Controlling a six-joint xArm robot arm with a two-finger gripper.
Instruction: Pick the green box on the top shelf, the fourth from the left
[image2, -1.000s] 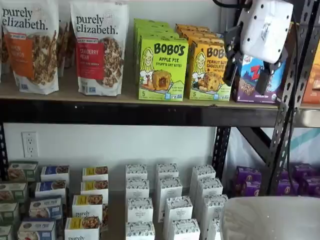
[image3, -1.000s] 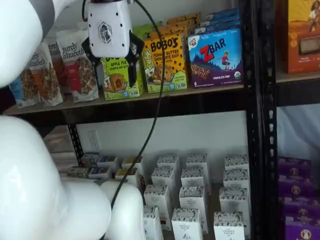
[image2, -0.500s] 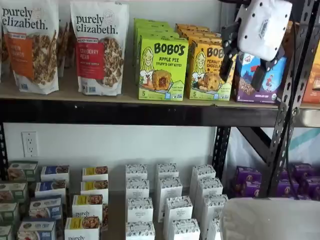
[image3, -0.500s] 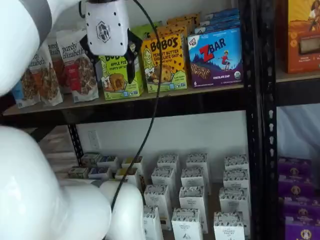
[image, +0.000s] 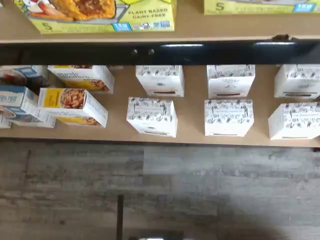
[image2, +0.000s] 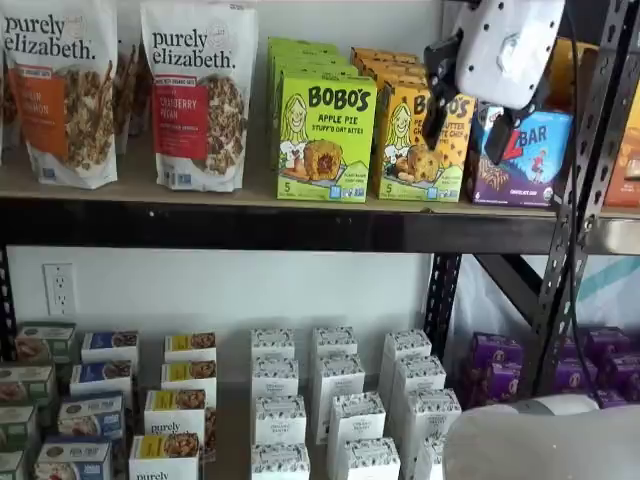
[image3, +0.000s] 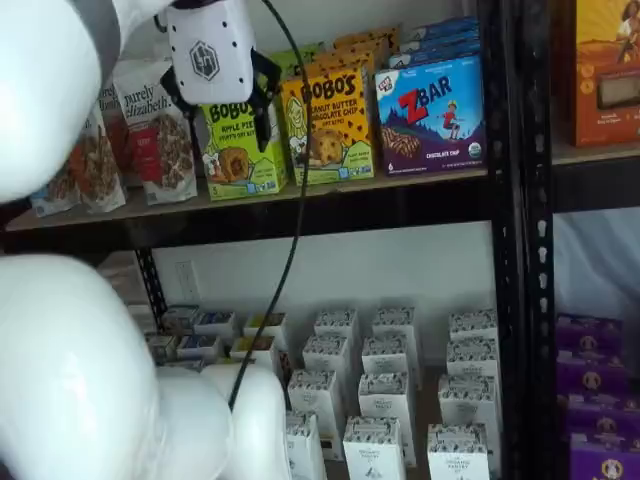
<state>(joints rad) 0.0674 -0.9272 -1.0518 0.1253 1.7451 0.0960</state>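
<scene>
Lime-green Bobo's Apple Pie carton (image2: 325, 137) stands untouched on the tan top shelf (image2: 250, 195); the white two-finger gripper (image2: 468, 122) hovers, fingers apart, empty. Misalignment risks grabbing the neighbouring yellow-orange Bobo's carton (image2: 420, 145).

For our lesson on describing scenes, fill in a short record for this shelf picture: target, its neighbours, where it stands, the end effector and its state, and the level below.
target: green box, upright, facing front
left neighbour: granola bag
right neighbour: yellow box
further right: blue box
support: top shelf
end effector: raised in front of the shelf, not holding anything
finger state: open, a gap shows between the two black fingers
contact with target: none visible
level below: rows of small white boxes
</scene>
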